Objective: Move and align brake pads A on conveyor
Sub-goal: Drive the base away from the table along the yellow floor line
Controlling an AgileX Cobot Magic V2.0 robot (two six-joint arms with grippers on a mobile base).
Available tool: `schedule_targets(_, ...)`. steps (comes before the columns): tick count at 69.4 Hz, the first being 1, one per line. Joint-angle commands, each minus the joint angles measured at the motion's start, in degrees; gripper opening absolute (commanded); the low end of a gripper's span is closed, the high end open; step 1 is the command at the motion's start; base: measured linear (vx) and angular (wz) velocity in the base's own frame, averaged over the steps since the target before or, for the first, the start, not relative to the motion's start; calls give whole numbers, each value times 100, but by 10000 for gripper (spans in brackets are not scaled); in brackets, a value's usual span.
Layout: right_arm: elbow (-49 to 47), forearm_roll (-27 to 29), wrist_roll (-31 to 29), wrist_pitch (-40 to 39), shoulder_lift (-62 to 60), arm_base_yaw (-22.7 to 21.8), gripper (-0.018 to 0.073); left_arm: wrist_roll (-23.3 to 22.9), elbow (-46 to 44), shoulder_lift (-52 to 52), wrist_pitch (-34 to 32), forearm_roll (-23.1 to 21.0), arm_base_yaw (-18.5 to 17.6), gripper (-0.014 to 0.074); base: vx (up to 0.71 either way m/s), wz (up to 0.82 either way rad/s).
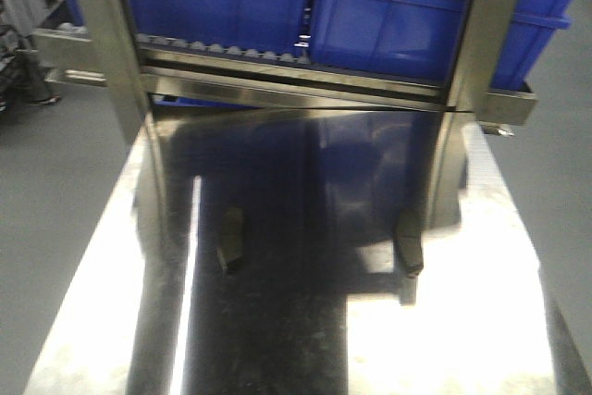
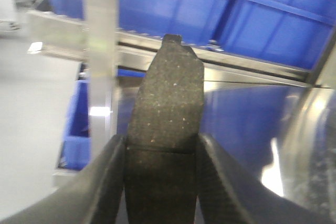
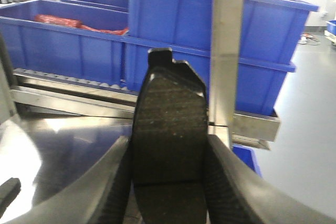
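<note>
The left end effector [image 2: 163, 150] and the right end effector [image 3: 168, 153] each pinch a brake pad over the shiny tabletop [image 1: 481, 321].

The left one is clamped on the first brake pad [image 2: 168, 98], with its two black fingers [image 2: 102, 182] pressing the pad's long sides. The right one grips the second brake pad [image 3: 168, 119] the same way. Each pad reaches out past the fingertips with its rough face to the camera, and its near end is cut off by the picture edge. Behind them stand blue bins [image 3: 210, 30] on a roller rack [image 3: 68, 85]. In the front view, two small dark shapes [image 1: 229, 240] on the tabletop are too blurry to name.
</note>
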Motion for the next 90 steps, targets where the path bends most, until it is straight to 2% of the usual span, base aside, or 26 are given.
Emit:
schedule_targets(1,-163,-33,-42,-576,38,-3,-2,-37,-174,-13,-553,-18,-19,-6,-7,32)
schedule_targets(90,-163,-33,-36,-574,38,-3,-2,-37,-174,-13,-553,-18,-19,-6,-19,76)
